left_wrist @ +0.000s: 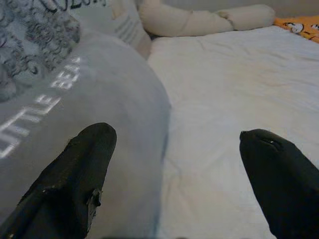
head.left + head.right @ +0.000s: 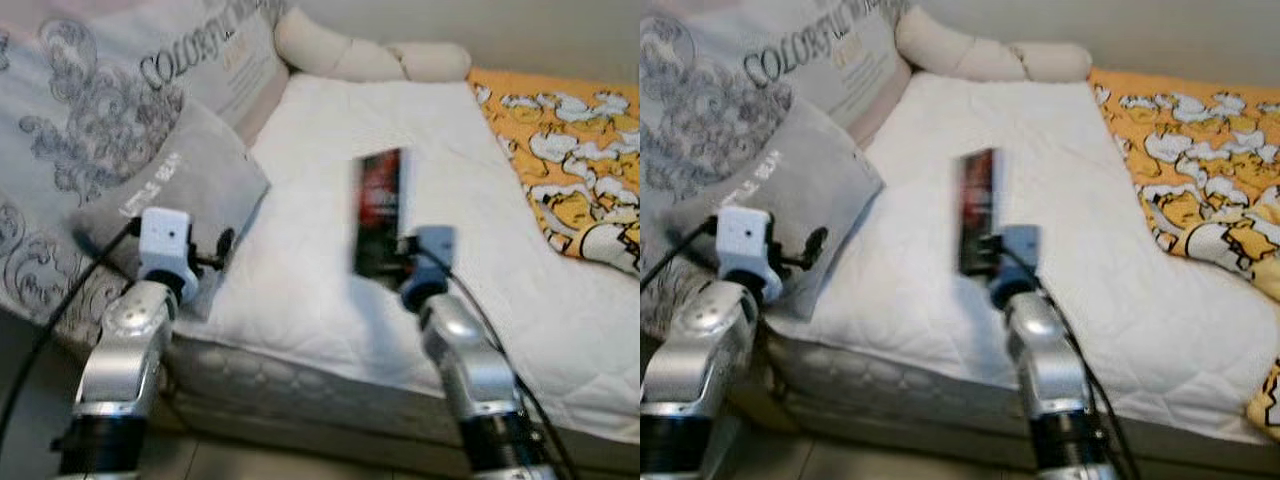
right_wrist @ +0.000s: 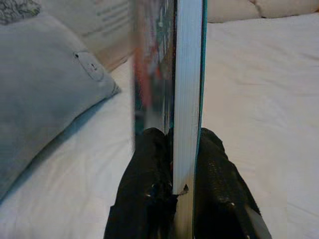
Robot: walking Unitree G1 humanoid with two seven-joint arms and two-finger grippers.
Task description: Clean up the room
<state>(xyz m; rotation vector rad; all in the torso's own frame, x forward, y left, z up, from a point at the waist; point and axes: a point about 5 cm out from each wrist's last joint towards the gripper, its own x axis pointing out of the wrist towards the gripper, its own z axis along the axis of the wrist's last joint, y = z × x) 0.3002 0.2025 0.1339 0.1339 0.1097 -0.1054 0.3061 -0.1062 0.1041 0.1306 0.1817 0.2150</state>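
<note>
Left eye view: right gripper [image 2: 400, 262] clamped on the lower edge of a book [image 2: 380, 210], held upright above the white mattress [image 2: 320, 280]. Book blurred; its cover lettering is unreadable (red and dark patches only). Left gripper [image 2: 222, 252] hangs at the grey pillow [image 2: 190, 180], which lies at the mattress's left edge. Larger pillow [image 2: 215, 55] behind it reads "COLORFUL", the rest lost in blur. Orange blanket [image 2: 570, 160] with white animal shapes lies to the right.

Right eye view: same layout. Writing on the grey pillow too soft to read here.

Left wrist view: fingers [image 1: 82, 174] spread wide apart, nothing between them, one over the grey pillow, the other over the mattress. Pillow text reads "LITTLE BEA", the last letters cut short. Cream bolster [image 1: 199, 20] lies along the far edge.

Right wrist view: both fingers [image 3: 149, 189] pinch the book at its bottom corner, page block facing the camera.

Risk, as a judgement: the hold is low and narrow on a tall book, so it may pivot or slip out during a swing or while walking (the mattress would catch it)
</note>
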